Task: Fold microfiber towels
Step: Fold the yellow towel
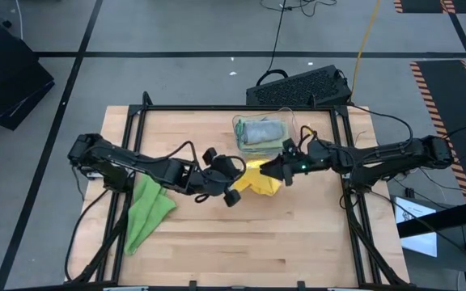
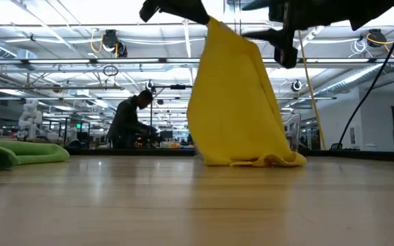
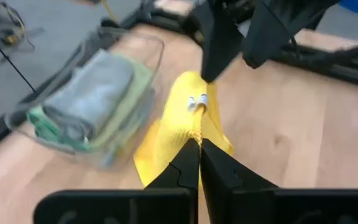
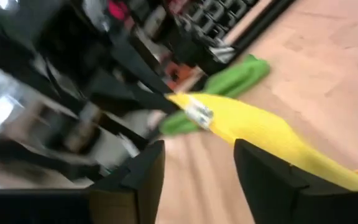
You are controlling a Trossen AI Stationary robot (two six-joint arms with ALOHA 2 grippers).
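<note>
A yellow towel (image 1: 259,181) is raised at mid-table; its top is at my left gripper (image 3: 199,163), which is shut on it, and its lower end rests on the wood. My right gripper (image 4: 197,168) stands open just right of the towel's raised top, with no cloth between its fingers; no touch shows. A bright green towel (image 1: 146,212) lies crumpled on the table's left part. Folded grey and green towels (image 3: 98,102) sit in the clear bin. My left gripper pinches the yellow towel's raised top edge (image 3: 196,127) between its two fingers, close to a small white tag (image 3: 197,103). The fingers come from the table's left, slanting down. The towel hangs below them in loose folds, its lower end (image 2: 255,160) bunched on the table.
The clear bin (image 1: 241,123) stands near the far edge, just behind the grippers. A black keyboard (image 1: 299,86) lies beyond the far edge. The table's near half is bare wood (image 1: 249,250). A person (image 2: 130,119) stands far off in the room.
</note>
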